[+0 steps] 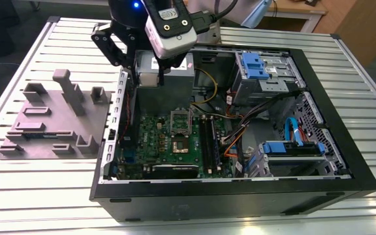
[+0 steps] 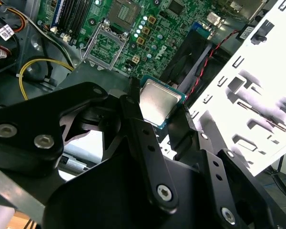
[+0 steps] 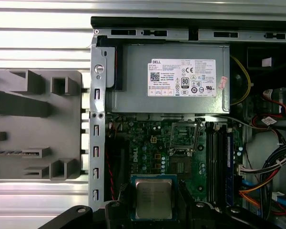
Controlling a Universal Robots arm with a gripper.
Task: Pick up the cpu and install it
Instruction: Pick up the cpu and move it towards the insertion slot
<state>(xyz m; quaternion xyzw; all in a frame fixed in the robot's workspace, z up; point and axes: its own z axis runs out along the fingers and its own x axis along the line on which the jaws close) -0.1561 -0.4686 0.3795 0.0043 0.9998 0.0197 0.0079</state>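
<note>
The cpu [image 3: 153,196] [image 2: 158,102], a small square chip with a shiny silver top and a green rim, sits flat between two black fingers [image 3: 120,206]; my gripper [image 3: 153,207] [image 2: 157,114] is shut on it. In the exterior view the gripper [image 1: 128,58] hangs above the far-left corner of the open computer case, over the grey power-supply box [image 1: 165,73]. On the green motherboard [image 1: 162,142] the cpu socket [image 1: 180,145] [image 3: 184,166] lies open, with its metal load plate [image 3: 185,135] [image 2: 103,45] swung up.
Black memory sticks [image 1: 207,137] stand beside the socket. Cables [image 1: 240,132] and blue drive cages [image 1: 256,66] crowd the case's right side in the exterior view. A grey fixture block [image 1: 51,122] lies on the slatted table to the case's left. The case walls [image 1: 240,196] enclose the board.
</note>
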